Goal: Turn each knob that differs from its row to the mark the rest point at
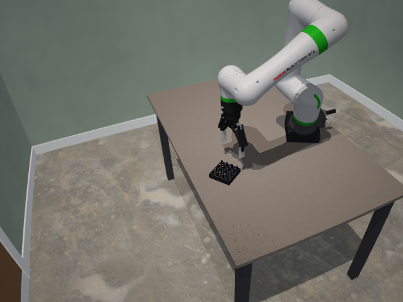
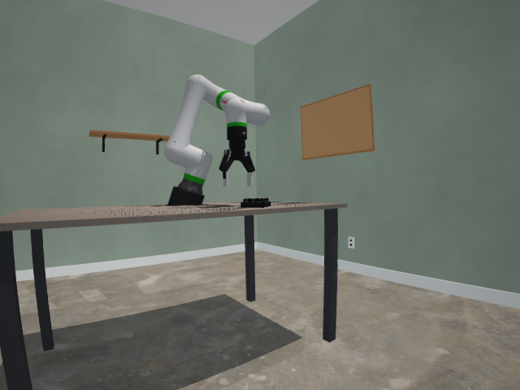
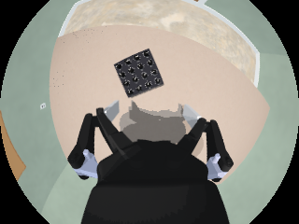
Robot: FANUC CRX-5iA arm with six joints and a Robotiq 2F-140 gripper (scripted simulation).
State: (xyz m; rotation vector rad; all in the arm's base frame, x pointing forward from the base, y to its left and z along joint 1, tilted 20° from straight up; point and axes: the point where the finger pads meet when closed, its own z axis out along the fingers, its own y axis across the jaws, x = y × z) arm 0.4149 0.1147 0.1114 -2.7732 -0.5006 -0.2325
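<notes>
Brown bench [image 1: 293,201], frame centre: gripper [image 1: 232,144] wide open, empty, above and beside knob box [image 1: 225,173]. Approach step; next likely descent onto misaligned knob.

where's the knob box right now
In the top view the knob box stands on the table near its left edge, apart from the open gripper.

Sage-green walls [image 2: 126,62] met at a corner, white baseboard [image 2: 419,283] ran along mottled concrete floor [image 2: 378,335], brown-topped desk [image 1: 293,201] stood on dark legs, cork board [image 2: 337,122] and wooden shelf [image 2: 126,135] hung on walls, outlet [image 2: 351,242] sat low.
</notes>
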